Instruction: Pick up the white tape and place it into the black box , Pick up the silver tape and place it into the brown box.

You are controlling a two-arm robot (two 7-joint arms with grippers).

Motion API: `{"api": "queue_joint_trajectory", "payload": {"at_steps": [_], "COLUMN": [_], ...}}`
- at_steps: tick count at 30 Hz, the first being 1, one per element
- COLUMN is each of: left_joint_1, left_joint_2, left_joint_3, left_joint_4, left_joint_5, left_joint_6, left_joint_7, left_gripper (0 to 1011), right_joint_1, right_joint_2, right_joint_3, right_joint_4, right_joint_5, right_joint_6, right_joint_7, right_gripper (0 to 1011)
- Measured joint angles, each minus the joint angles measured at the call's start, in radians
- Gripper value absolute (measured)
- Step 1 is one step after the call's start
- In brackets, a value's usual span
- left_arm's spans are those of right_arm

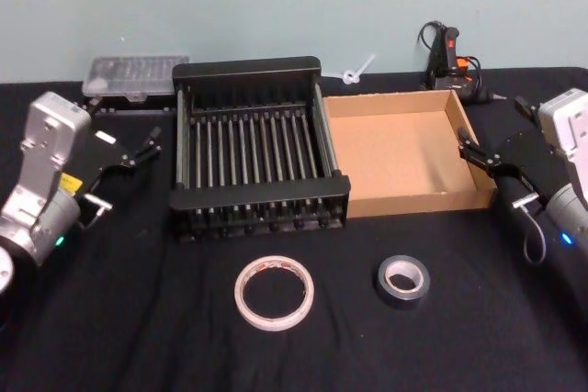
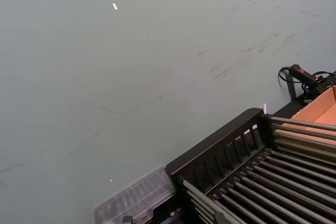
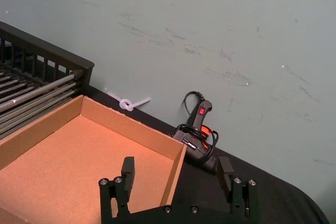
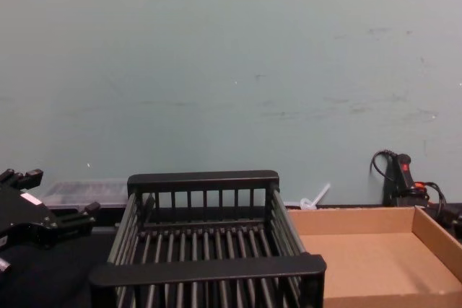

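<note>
**Both tapes flat on the tabletop, pincers released at the sides**

The white tape (image 1: 274, 293) and the silver tape (image 1: 402, 281) show in the head view; in the chest view they fall below the picture's edge. Each lies flat with its hole facing up, so neither has a long axis to speak of. The white tape sits in front of the black box (image 1: 260, 78), the silver tape to its right, in front of the brown box (image 1: 477, 167). The two rolls are near each other but apart.

The black box and brown box stand side by side, touching, their long sides running away from the robot. Both hold nothing.

The left pincer (image 1: 122, 174) hovers left of the black box, its jaws spread and holding nothing; the chest view shows most of it. The right pincer (image 1: 489, 174) hangs at the right wall of the brown box, released; in the right wrist view (image 3: 176, 177) its fingers straddle that wall's corner.

Behind the boxes, a clear plastic case (image 1: 134, 76), a white cable tie (image 1: 358, 71) and a black tool with a red switch (image 1: 449, 60) lie against the wall; the tool's lower part is hard to make out.
</note>
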Motion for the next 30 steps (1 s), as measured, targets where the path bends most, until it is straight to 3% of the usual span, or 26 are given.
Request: {"api": "queue_joint_trajectory", "payload": {"at_steps": [15,30], "left_joint_1": [0.000,0.000], "left_joint_2": [0.000,0.000], "left_joint_3": [0.000,0.000], "left_joint_4": [0.000,0.000], "left_joint_5": [0.000,0.000], "left_joint_6": [0.000,0.000], "left_joint_7": [0.000,0.000], "left_gripper": [1001,1001], "right_joint_1": [-0.034,-0.121], "right_joint_2": [-0.022,-0.031], "right_joint_3": [0.046,0.088], "right_joint_4": [-0.036,-0.159], "right_joint_5": [0.033,0.108], "right_joint_6": [0.007,0.070], "right_joint_7": [0.067,0.146], "right_gripper": [1002,1002]}}
